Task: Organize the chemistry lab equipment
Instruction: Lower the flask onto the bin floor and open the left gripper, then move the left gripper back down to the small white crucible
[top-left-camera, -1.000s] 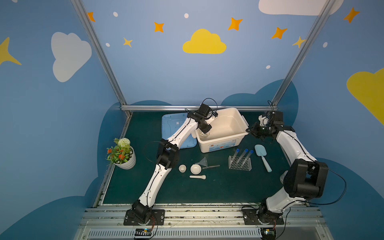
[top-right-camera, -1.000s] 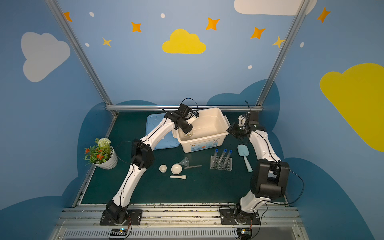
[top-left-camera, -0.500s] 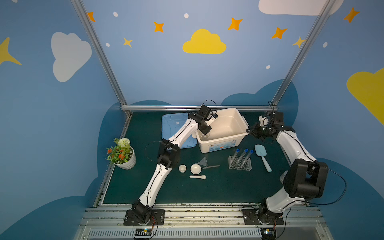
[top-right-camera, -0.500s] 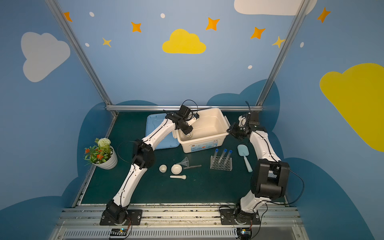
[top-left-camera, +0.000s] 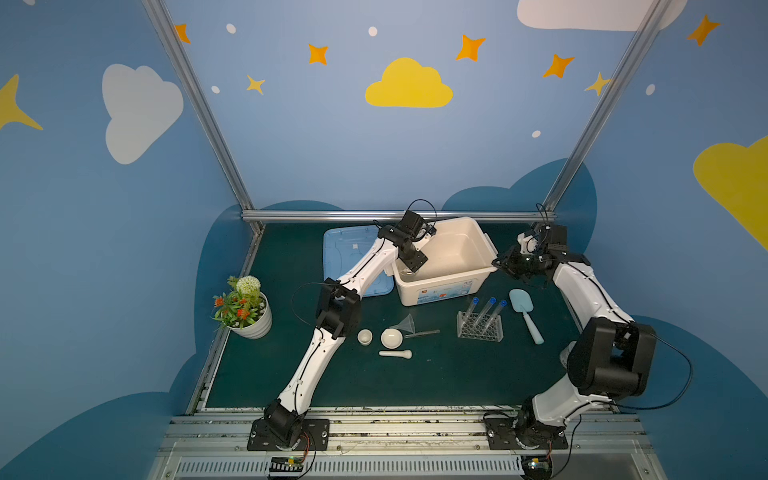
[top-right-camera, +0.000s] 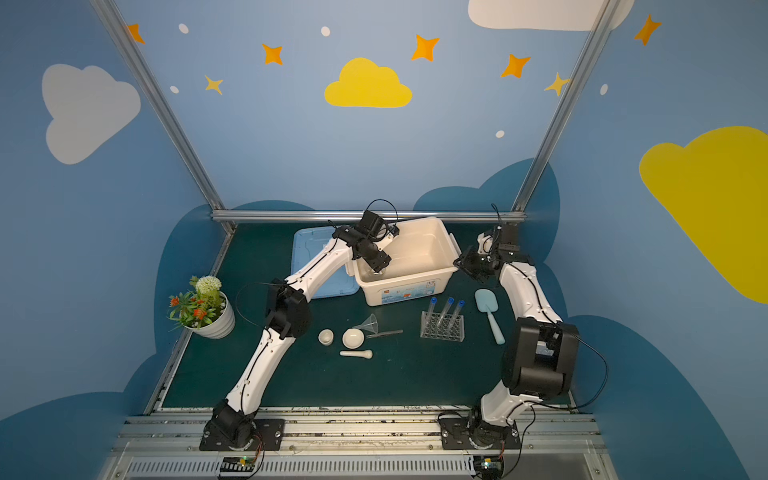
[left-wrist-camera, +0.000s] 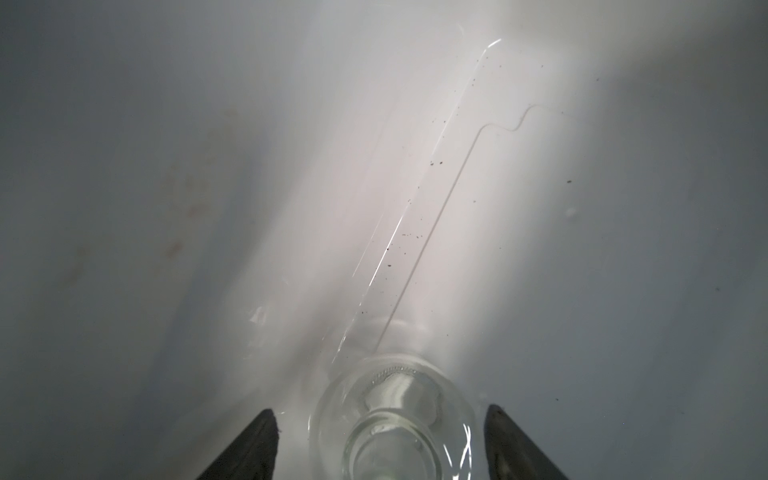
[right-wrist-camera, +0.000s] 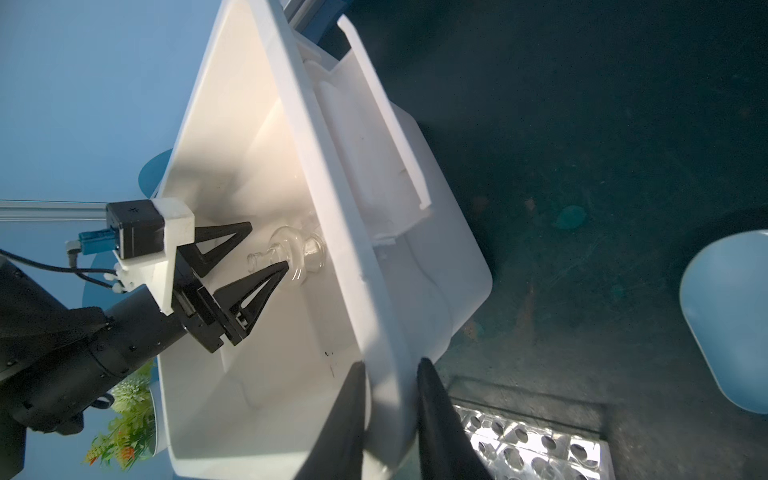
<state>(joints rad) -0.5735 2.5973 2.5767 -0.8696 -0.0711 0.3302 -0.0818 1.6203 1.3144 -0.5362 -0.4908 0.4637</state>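
Both jaws of your left tool (left-wrist-camera: 380, 409) stand wide around the flask (right-wrist-camera: 291, 251), holding nothing, at the bin's (top-left-camera: 440, 289) seven o'clock; lift straight up, clearing its neck.

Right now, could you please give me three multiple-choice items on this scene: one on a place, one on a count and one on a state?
1. Where is the flask? A held in the air; B in the bin; C in the rack.
2. How many blue-capped tubes stand in the rack? A two; B four; C three.
3. How is the left gripper? A open; B shut on the flask; C shut on a tube.
Key: 1 B, the flask rests on the bin's floor in the right wrist view; 2 C, three show in both top views; 3 A, its fingers stand clear of the flask on both sides.
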